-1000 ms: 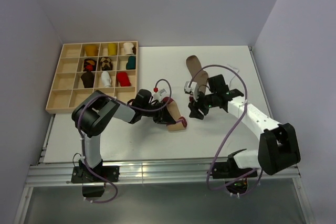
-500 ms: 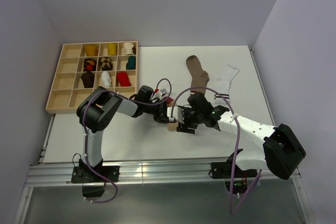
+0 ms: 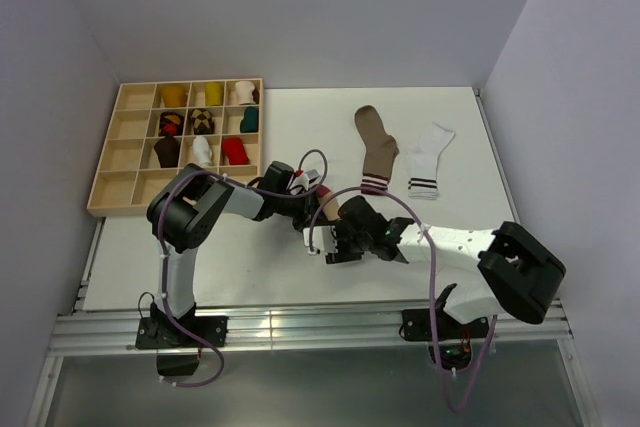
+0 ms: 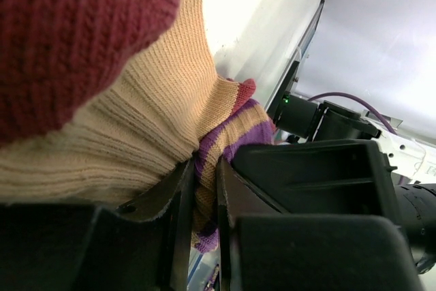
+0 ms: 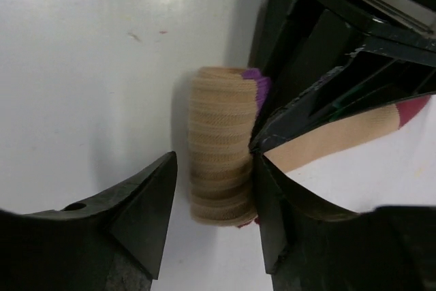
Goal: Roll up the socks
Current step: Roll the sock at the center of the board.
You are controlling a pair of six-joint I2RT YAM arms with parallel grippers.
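Beyond one seemingly half-rolled sock (image 5: 219, 144), two flat: brown sock (image 3: 377, 142), white sock (image 3: 430, 152).

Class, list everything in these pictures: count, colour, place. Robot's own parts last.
Tray: one, pale wood, compartmented, table's far left.
Rolled socks: nine, yellow, white, teal, red, dark, in tray compartments.
Brown sock: one, striped cuff, flat, far centre-right.
White sock: one, dark-striped cuff, flat right of brown sock.
Tan sock: one, maroon toe, purple-striped cuff, part-rolled between the hands.
Table: one, white.
Left hand: black, shut on tan sock's cuff.
Right hand: black, open, straddling the roll.
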